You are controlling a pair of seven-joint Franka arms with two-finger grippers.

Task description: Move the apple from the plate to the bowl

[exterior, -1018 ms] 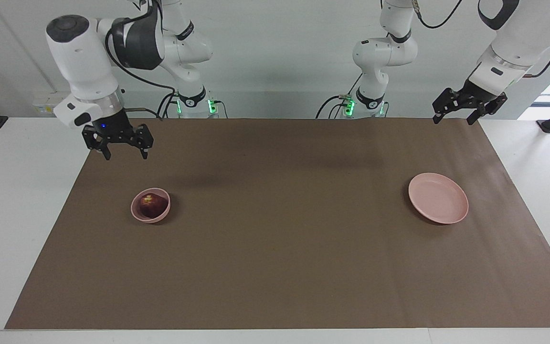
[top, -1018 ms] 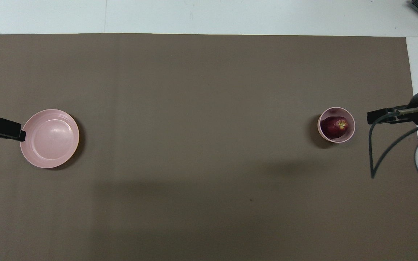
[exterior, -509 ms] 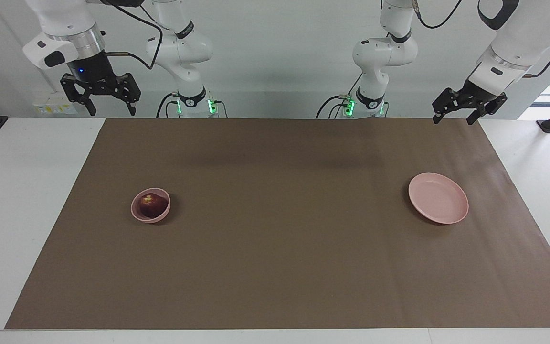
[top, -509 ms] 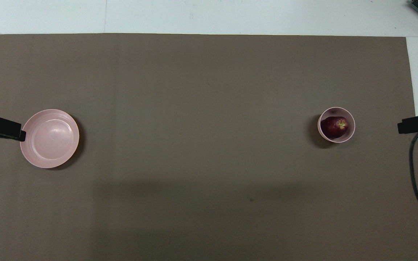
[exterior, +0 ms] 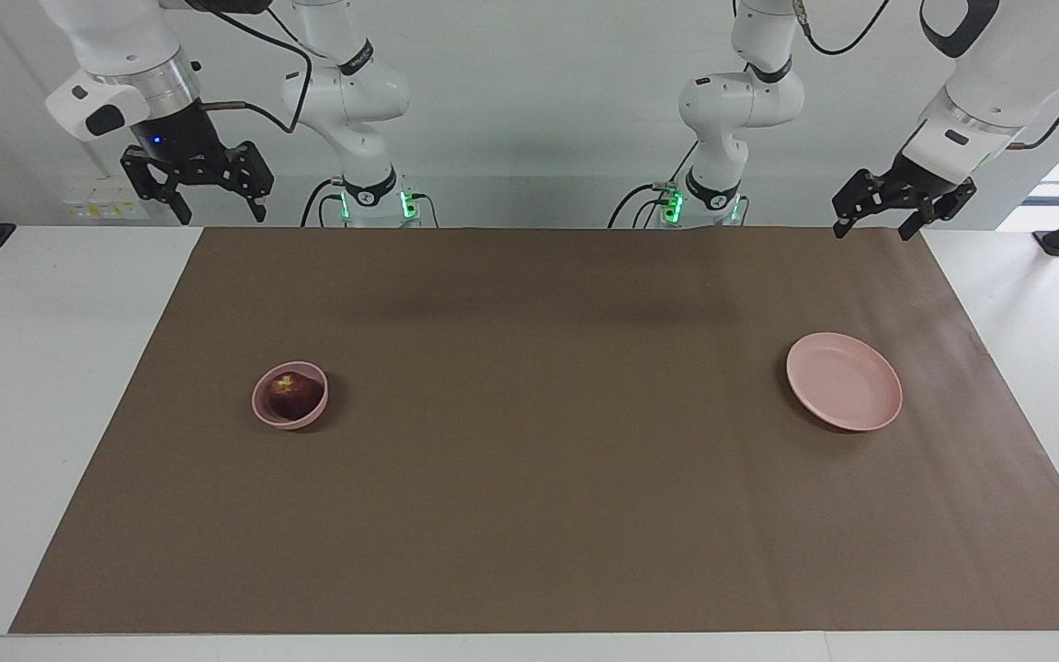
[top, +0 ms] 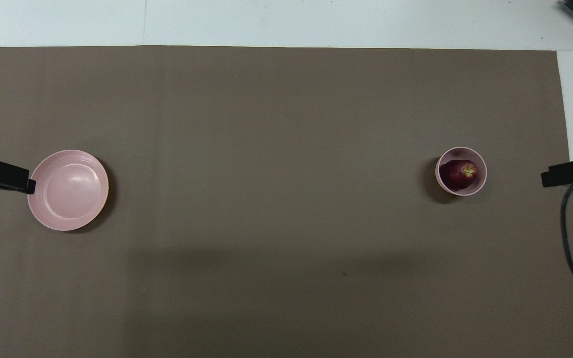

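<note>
The dark red apple (exterior: 290,395) lies inside the small pink bowl (exterior: 265,411) toward the right arm's end of the brown mat; both also show in the overhead view, apple (top: 459,173) in bowl (top: 441,181). The flat pink plate (exterior: 844,393) lies bare toward the left arm's end, also in the overhead view (top: 69,189). My right gripper (exterior: 210,213) is open and empty, raised over the table's edge by the mat's corner. My left gripper (exterior: 871,228) is open and empty, raised over the mat's other corner; the left arm waits.
The brown mat (exterior: 548,478) covers most of the white table (exterior: 24,368). A black cable (top: 567,238) hangs from the right arm at the edge of the overhead view. Both arm bases stand at the table's edge.
The right gripper rose from high over the mat near the bowl and drew back up to the table's edge, then held almost still. Left arm, apple, bowl and plate have not moved.
</note>
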